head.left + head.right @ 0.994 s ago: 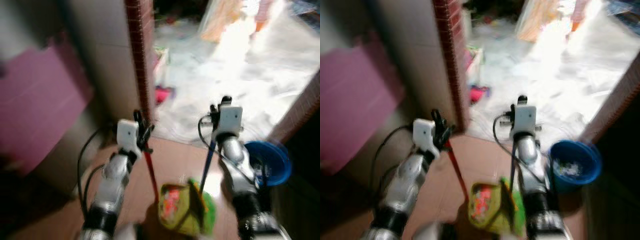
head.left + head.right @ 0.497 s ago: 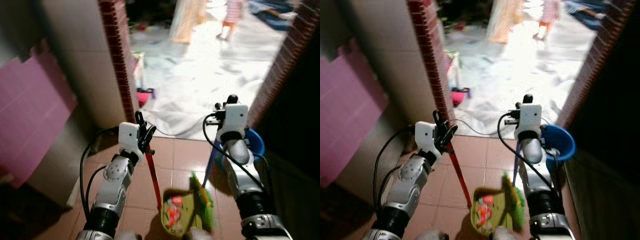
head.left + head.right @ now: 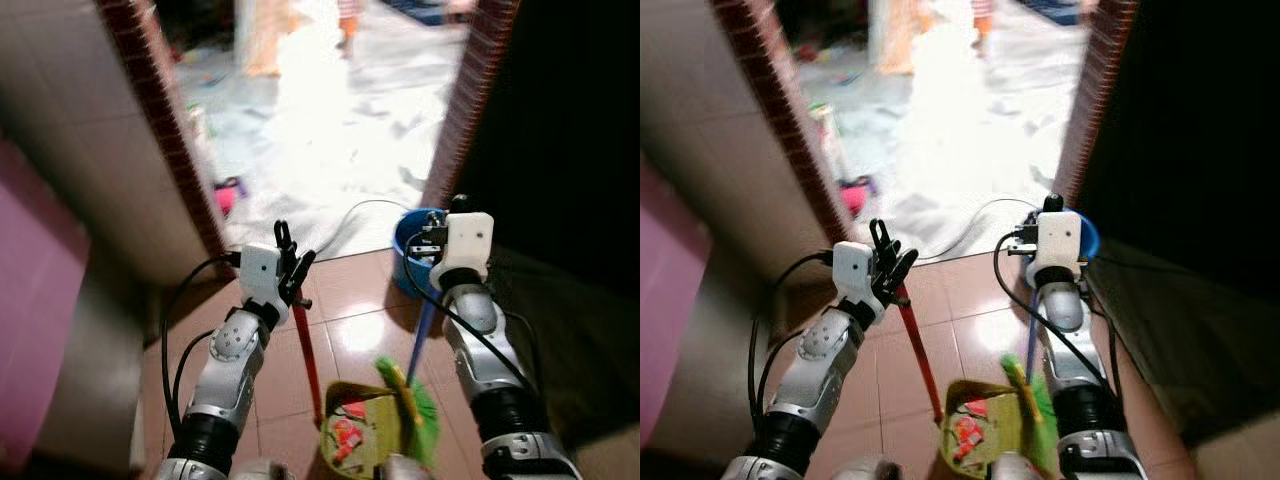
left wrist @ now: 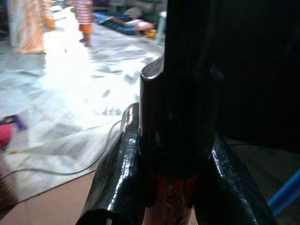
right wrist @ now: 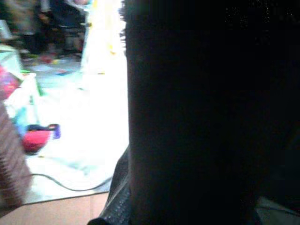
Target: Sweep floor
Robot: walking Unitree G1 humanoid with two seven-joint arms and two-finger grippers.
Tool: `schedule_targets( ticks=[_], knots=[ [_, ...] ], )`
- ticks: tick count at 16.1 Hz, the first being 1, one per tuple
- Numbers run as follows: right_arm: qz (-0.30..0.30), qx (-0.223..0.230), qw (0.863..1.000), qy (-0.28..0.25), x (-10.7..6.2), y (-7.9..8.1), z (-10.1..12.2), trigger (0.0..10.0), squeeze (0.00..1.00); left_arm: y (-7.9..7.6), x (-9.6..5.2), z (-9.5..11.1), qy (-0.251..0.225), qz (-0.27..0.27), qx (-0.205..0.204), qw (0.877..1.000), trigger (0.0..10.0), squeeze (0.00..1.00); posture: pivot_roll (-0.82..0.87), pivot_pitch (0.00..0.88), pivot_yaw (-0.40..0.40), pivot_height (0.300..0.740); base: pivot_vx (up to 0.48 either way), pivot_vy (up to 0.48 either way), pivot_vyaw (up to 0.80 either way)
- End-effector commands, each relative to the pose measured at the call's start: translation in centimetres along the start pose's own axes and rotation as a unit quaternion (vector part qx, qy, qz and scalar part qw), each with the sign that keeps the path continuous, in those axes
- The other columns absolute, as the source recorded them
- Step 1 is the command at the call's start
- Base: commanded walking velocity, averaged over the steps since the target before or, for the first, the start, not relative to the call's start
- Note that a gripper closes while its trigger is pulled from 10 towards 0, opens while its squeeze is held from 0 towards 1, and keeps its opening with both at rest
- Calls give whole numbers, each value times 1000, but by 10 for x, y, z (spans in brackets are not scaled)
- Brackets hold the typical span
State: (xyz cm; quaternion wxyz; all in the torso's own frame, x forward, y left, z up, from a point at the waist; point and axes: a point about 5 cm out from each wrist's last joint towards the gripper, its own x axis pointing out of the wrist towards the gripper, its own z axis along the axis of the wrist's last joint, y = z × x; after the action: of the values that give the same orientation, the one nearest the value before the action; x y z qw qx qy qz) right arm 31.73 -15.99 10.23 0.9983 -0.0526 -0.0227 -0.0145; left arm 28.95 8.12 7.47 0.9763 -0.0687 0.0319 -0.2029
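Left gripper clamped on red dustpan handle; right gripper on blue broom handle, finger state unclear.

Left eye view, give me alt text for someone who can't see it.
Two silver robot arms carry cleaning tools in front of a bright doorway: the left gripper holds the red handle of a yellow-green dustpan with scraps in it, and the right gripper holds a green broom by its blue handle. A blue bucket stands by the brick doorpost.
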Motion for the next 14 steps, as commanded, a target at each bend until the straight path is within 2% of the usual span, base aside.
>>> schedule_targets(
  ticks=[1, 3, 5, 7, 8, 9, 12, 14],
  knots=[
    [15, 8, 1000, -7, 3, 10, 5, 10000, 0, 3, 2, 12, -29, 9, 1, 1000, 10000, 0, -85, 0, 55, 740, 0, 379, -800],
    [16, 8, 1000, -7, 4, 11, 5, 10000, 0, 3, 3, 14, -36, 5, 9, 999, 10000, 0, -84, 0, 55, 740, 0, 0, -719],
    [18, 9, 1000, -9, 4, 12, 5, 10000, 0, 4, 3, 19, -48, 6, 13, 999, 10000, 0, -83, 0, 55, 740, 0, 0, -225],
    [18, 6, 1000, -11, 4, 11, 6, 10000, 0, 5, 6, 25, -56, 15, -5, 998, 10000, 0, -82, 0, 51, 740, 0, 0, 0],
    [15, 2, 1000, -7, 3, 10, 4, 10000, 0, 6, 6, 27, -50, 17, -29, 998, 10000, 0, -82, 0, 51, 740, 0, 0, 0],
    [12, 1, 1000, -5, 3, 8, 3, 10000, 0, 8, 5, 26, -44, 29, -36, 998, 10000, 0, -81, 0, 49, 740, 0, 0, -800],
    [10, -1, 1000, -8, 4, 8, 4, 10000, 0, 14, 2, 21, -44, 37, -3, 998, 10000, 0, -85, 0, 51, 740, 0, 0, -800],
    [10, 2, 1000, -10, 5, 8, 5, 10000, 0, 14, 2, 20, -40, 38, 1, 998, 10000, 0, -87, 0, 52, 740, 0, 0, -800]
  ],
)
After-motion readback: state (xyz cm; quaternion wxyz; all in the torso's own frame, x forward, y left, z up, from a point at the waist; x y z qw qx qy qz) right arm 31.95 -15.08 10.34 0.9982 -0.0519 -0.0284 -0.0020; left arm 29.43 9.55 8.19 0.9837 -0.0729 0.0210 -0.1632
